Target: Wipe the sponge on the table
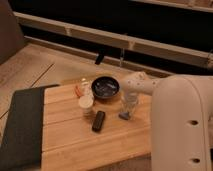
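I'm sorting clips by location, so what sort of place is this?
Probably an indoor lounge or break area: a wooden table holding a bowl and a cup, with a long ledge behind. The gripper, beside the bowl, is shut on a sponge.

Arm (142, 85) bent forward, gripper (127, 111) low (jaws shut).
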Robot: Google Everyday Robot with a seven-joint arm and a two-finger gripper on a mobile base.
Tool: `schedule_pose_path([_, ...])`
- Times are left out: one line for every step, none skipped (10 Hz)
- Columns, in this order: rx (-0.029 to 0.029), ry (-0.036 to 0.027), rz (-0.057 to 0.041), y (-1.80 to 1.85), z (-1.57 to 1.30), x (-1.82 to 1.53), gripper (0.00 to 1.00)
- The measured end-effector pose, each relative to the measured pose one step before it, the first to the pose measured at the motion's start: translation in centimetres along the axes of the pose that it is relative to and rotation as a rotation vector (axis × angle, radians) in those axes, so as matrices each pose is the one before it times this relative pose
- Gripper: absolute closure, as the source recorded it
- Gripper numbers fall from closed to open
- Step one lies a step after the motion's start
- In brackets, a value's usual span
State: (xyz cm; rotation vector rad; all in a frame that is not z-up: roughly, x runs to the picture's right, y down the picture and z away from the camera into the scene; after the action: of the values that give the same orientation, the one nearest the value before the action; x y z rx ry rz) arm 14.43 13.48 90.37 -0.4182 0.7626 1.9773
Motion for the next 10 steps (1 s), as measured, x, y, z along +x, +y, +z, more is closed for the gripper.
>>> schedule_pose_path([-0.00936,0.00105,-0.00995,0.779,0.101,-0.522,1.0])
schedule_pose_path([-0.00886,-0.001,-0.01064,0.72,0.005,-0.336,1.0])
schedule_pose_path([-0.01494,0.00392,-0.00505,0.809,-0.089,0.03,1.0])
schedule_pose_path([-0.03314,0.01223,-0.00521,1.327,-0.261,0.897,1.0])
schedule_pose_path([-0.02164,0.00901,-0.00461,0.882,-0.158,0.922,1.0])
schedule_pose_path([-0.01605,0.01039,-0.009,0.847,-0.012,1.347,1.0])
schedule_pose_path([-0.00369,0.00673,-0.00331,0.202,0.016,0.887,1.0])
schedule_pose_path([-0.00037,0.0042,-0.00495,0.124,-0.048,0.826,1.0])
schedule_pose_path([-0.00012,0.00136,-0.00393,0.053,-0.06,0.661,1.0])
schedule_pose_path([0.00201,-0.00295,0.0,-0.171,-0.146,0.459,1.0])
